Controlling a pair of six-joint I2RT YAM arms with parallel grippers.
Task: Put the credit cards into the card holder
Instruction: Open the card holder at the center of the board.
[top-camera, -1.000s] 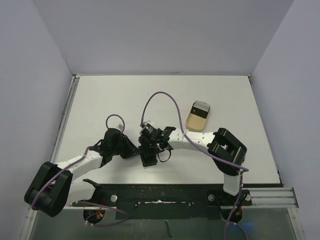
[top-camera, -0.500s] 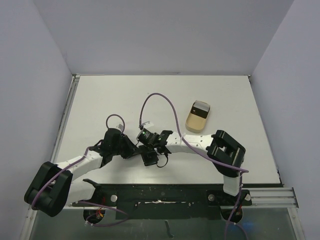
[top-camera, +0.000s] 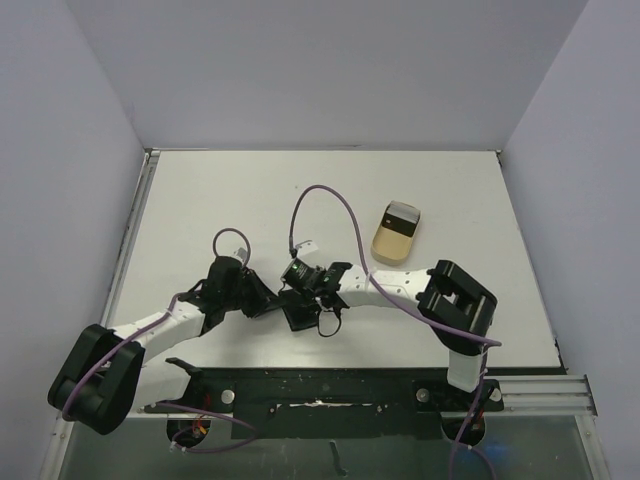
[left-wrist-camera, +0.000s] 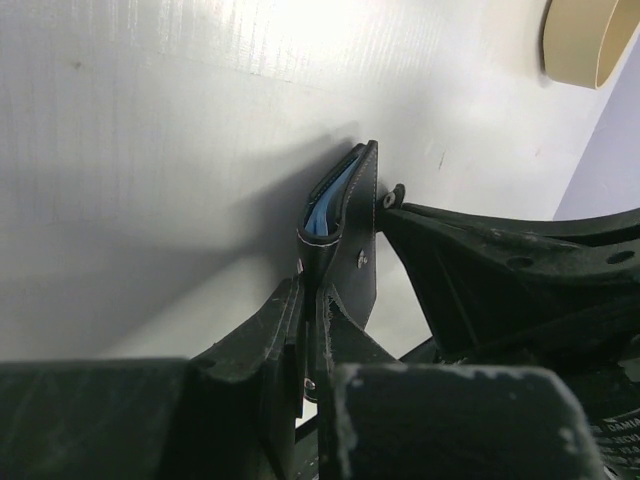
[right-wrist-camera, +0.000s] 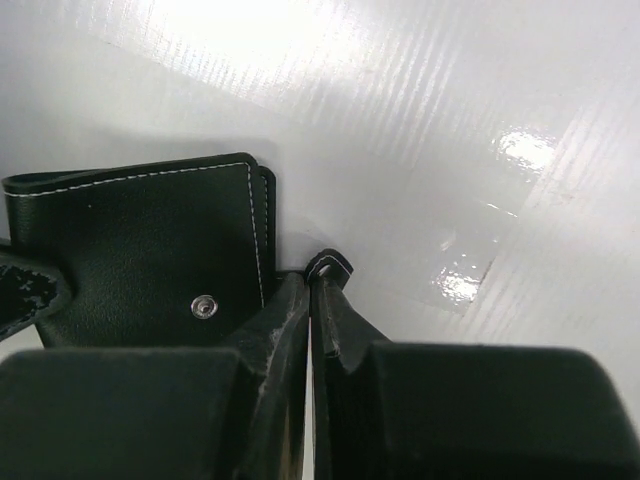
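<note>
The card holder (top-camera: 298, 318), a black bifold wallet, sits between the two grippers near the table's front. In the left wrist view it stands on edge (left-wrist-camera: 352, 235) with bluish inner panels showing at its top. My left gripper (left-wrist-camera: 311, 300) is shut on its lower edge (top-camera: 268, 303). In the right wrist view its black outer face (right-wrist-camera: 150, 255) shows a metal snap. My right gripper (right-wrist-camera: 312, 287) is shut on the short strap tab (right-wrist-camera: 329, 265) beside it. No credit card shows clearly; only a dark patch lies at the far end of the beige tray (top-camera: 402, 213).
The beige oval tray (top-camera: 390, 243) lies to the right and beyond the grippers, and its edge shows in the left wrist view (left-wrist-camera: 585, 45). A purple cable (top-camera: 335, 200) loops above the right arm. The black rail (top-camera: 320, 385) runs along the near edge.
My right gripper has shifted slightly to the right and closed on the strap tab. The left gripper and the card holder have stayed nearly where they were.
</note>
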